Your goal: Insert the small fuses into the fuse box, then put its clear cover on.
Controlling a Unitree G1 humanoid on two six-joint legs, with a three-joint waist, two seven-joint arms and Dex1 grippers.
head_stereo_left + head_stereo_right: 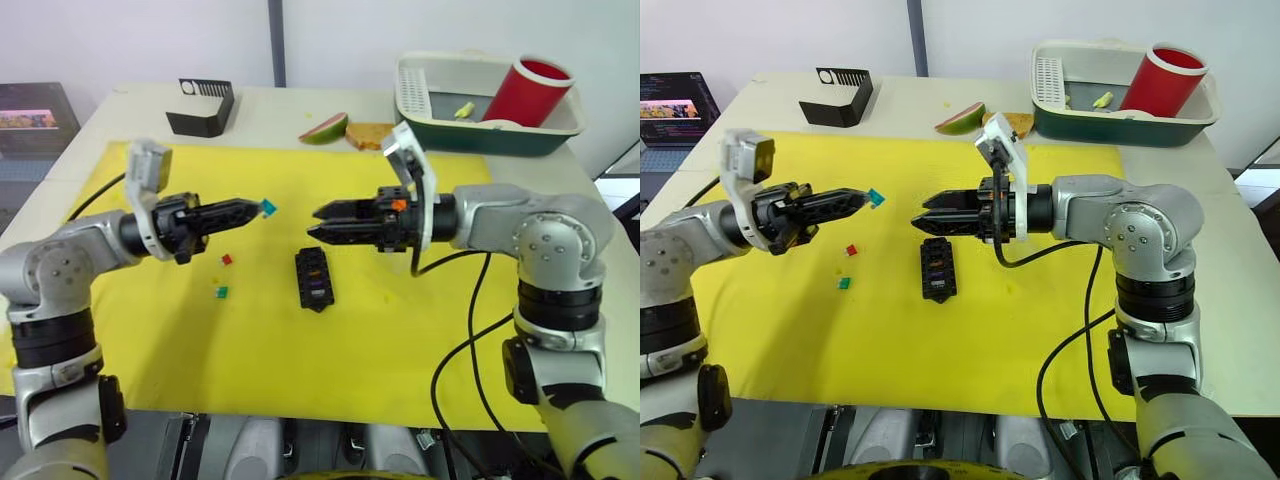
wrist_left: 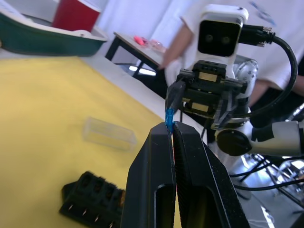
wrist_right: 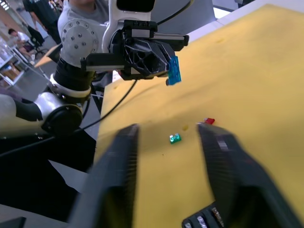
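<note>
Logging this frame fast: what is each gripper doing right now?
Left gripper: closed on a blue fuse, held above the yellow mat.
Right gripper: open, holding nothing, above the fuse box.

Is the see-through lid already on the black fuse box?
No, the clear cover lies by itself on the yellow mat, apart from the fuse box, whose slots are open.

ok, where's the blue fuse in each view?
Left eye: blue fuse at the left gripper tips, above the yellow mat.
Right eye: at the same tips, up and left of the fuse box.
Left wrist: a blue sliver pinched between the shut fingers.
Right wrist: held edge-on above the mat.
Shared landmark: the fuse box, in all four.
</note>
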